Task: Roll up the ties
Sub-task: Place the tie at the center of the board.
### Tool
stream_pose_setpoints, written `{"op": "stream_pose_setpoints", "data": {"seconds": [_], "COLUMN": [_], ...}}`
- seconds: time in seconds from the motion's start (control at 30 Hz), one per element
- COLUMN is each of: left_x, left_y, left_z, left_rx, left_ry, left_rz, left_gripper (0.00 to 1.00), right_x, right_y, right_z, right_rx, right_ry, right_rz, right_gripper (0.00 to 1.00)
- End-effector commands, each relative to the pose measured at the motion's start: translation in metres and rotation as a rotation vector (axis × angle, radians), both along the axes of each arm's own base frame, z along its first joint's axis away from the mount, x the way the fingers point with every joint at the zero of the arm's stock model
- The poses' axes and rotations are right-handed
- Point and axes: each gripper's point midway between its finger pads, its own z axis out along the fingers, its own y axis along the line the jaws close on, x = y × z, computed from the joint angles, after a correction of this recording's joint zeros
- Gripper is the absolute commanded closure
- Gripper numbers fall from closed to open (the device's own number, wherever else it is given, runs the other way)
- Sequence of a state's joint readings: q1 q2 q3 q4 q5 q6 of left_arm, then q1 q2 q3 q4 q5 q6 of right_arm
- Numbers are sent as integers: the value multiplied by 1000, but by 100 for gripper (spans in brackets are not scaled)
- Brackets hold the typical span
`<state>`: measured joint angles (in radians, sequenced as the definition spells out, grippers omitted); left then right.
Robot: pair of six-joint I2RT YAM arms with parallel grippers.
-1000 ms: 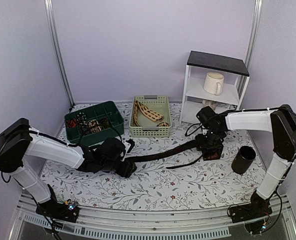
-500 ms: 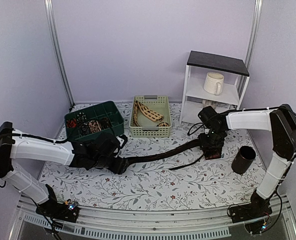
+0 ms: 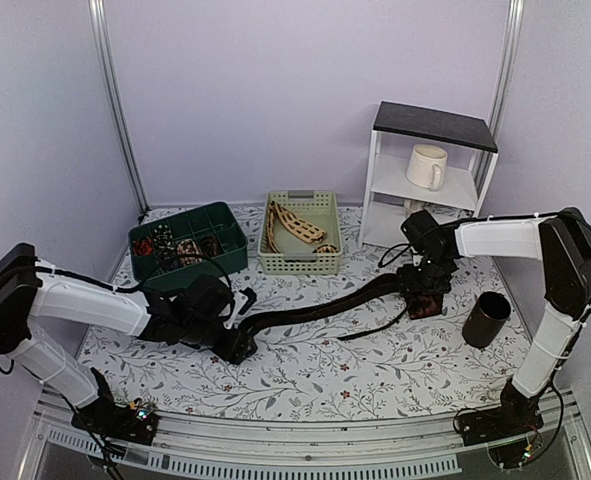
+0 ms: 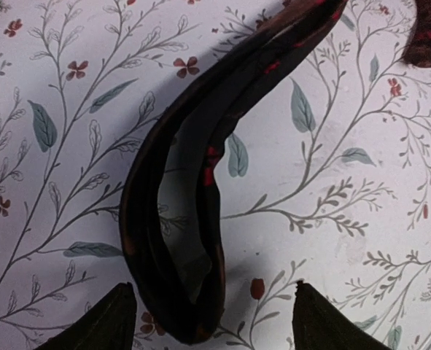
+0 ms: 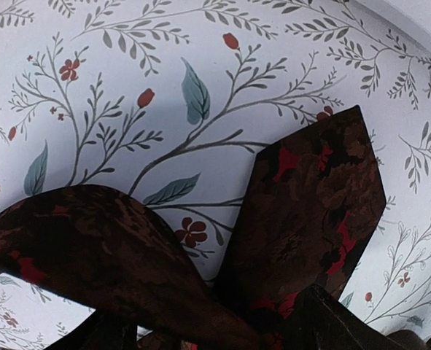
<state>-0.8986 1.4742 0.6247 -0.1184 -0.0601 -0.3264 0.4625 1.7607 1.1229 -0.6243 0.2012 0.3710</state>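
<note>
Dark tie [image 3: 315,309] stretched in front of the beige basket [image 3: 301,262], top view alone shows its full run from left gripper [image 3: 239,345] to right gripper [image 3: 424,296], left wrist view shows looped end between released fingers [image 4: 106,324], right wrist view shows pointed end, grip there cannot be told.

On the worktop [image 3: 305,385] a long tie [image 3: 315,308] lies across the middle, with a compartment bin [image 3: 233,252] of coiled ties [image 3: 185,250] behind it at left, a basket [image 3: 300,262] holding a second tie [image 3: 295,227] behind centre, a shelf unit [image 3: 430,125] carrying a mug [image 3: 426,166] behind right, and a cup [image 3: 486,319] at the right edge.
</note>
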Motion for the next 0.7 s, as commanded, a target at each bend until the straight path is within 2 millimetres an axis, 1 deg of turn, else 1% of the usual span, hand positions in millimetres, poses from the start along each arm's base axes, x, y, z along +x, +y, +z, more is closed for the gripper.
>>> {"op": "stream_pose_setpoints", "data": {"seconds": [0.0, 0.1, 0.13, 0.17, 0.2, 0.23, 0.27, 0.3, 0.33, 0.37, 0.43, 0.5, 0.57, 0.6, 0.63, 0.67], "left_x": [12, 16, 17, 18, 18, 19, 19, 19, 18, 18, 16, 12, 10, 8, 6, 5], "left_y": [-2, -2, -3, -4, -4, -4, -2, 0, 0, 0, -1, -3, -5, -7, -8, -7], "left_z": [-7, -11, -12, -12, -12, -11, -9, -6, -2, 3, 16, 30, 45, 57, 63, 77], "left_rx": [57, 79, 78, 76, 75, 79, 85, 83, 77, 70, 43, 12, -28, -63, -88, -134], "left_ry": [-7, -5, -2, 0, 1, 1, -2, -4, -2, -2, 10, 24, 30, 25, 34, 34], "left_rz": [-28, -35, -38, -40, -41, -37, -29, -23, -23, -21, -11, -5, -3, -8, -11, -14], "left_gripper": [27, 30, 33, 38, 45, 65, 79, 89, 96, 100, 100, 100, 100, 100, 100, 100], "right_x": [1, 1, 2, 2, 1, 1, 0, 0, 1, 1, 1, 1, -3, -8, -15, -24], "right_y": [3, 6, 6, 5, 5, 5, 5, 5, 5, 1, -6, -11, -12, -12, -14, -17], "right_z": [-13, -18, -18, -19, -19, -18, -17, -14, -8, -4, 15, 35, 55, 64, 73, 80], "right_rx": [7, 11, 11, 6, 3, 2, 3, 6, 6, -12, -37, -38, -22, -7, 4, 9], "right_ry": [34, 47, 50, 51, 54, 55, 55, 52, 40, 36, 12, -11, -29, -29, -24, -13], "right_rz": [41, 62, 66, 72, 78, 82, 87, 88, 86, 77, 38, 5, -16, -21, -31, -39], "right_gripper": [23, 27, 29, 31, 33, 37, 43, 49, 54, 59, 66, 76, 88, 91, 92, 93]}}
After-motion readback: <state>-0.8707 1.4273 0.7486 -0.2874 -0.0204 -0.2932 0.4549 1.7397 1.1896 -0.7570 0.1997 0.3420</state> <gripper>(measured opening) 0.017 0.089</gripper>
